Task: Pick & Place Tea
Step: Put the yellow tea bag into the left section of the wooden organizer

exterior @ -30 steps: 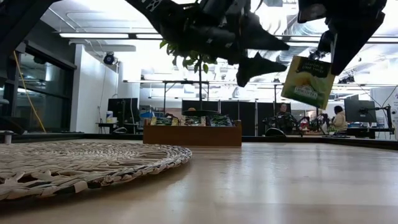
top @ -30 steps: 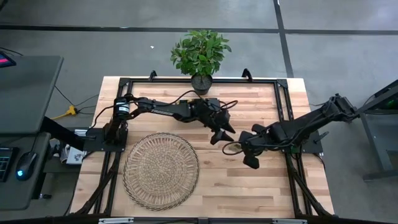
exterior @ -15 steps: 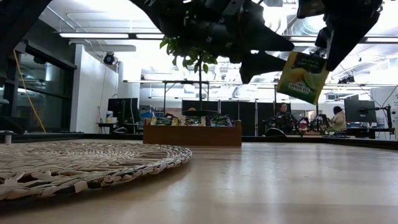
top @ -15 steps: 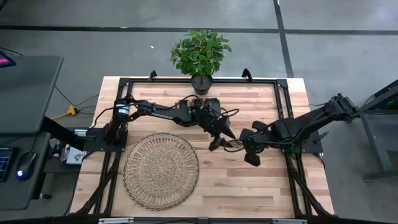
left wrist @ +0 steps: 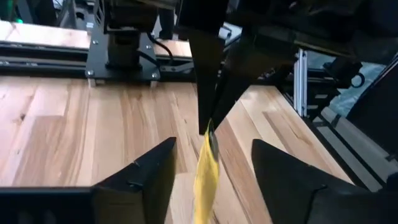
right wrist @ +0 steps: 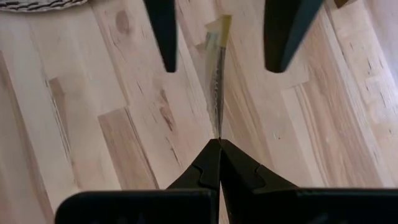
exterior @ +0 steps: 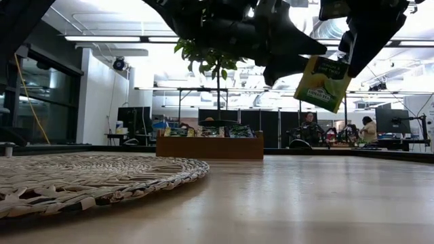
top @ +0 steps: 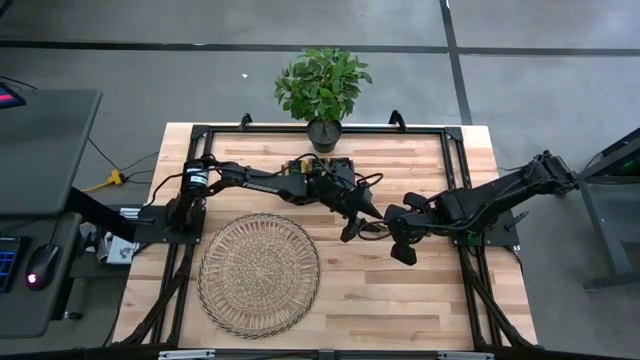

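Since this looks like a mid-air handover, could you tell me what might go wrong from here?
The right gripper pinches only one edge of the yellow-green tea sachet, so it hangs tilted and could slip. The open left gripper straddles the sachet edge-on; closing off-centre might miss or crumple it. The two grippers sit close and could collide.

left end effector closer, straddling sachet

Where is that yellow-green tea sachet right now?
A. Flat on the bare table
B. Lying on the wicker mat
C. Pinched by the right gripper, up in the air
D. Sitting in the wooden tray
C: the right gripper is shut on the sachet, which hangs above the table.
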You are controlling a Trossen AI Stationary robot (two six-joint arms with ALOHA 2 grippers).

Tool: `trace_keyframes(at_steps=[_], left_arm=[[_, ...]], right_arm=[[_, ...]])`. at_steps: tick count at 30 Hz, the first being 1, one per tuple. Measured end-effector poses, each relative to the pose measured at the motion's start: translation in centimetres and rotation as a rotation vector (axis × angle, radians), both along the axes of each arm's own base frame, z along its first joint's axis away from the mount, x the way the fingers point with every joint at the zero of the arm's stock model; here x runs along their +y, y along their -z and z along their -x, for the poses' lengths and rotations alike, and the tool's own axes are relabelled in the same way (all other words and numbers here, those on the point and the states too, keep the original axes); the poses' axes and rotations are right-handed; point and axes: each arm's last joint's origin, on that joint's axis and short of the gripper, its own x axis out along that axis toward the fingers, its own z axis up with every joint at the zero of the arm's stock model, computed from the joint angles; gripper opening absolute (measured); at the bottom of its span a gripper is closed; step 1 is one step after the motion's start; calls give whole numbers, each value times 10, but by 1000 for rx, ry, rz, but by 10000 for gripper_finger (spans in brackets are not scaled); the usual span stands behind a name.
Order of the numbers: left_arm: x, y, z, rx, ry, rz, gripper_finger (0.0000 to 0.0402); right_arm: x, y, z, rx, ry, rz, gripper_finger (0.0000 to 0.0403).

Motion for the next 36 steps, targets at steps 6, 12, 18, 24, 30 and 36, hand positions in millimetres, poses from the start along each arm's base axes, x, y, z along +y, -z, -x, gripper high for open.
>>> trace_keyframes(at_steps=[6, 12, 18, 24, 30, 36], left_arm=[[-2, 3, 1, 30, 22, 9, 150], [-1, 3, 1, 29, 17, 8, 99], [-1, 3, 1, 29, 26, 13, 12], [-1, 4, 2, 53, 12, 41, 2], [0, 5, 2, 63, -19, 31, 1], [0, 5, 2, 71, -29, 48, 0]], right_arm=[[0, 0, 0, -1, 0, 0, 0], [0, 0, 0, -1, 0, 0, 0], [0, 0, 0, -1, 0, 0, 0], [0, 0, 0, -2, 6, -3, 0], [0, 0, 0, 1, 4, -12, 13], [0, -5, 4, -13, -9, -51, 66]])
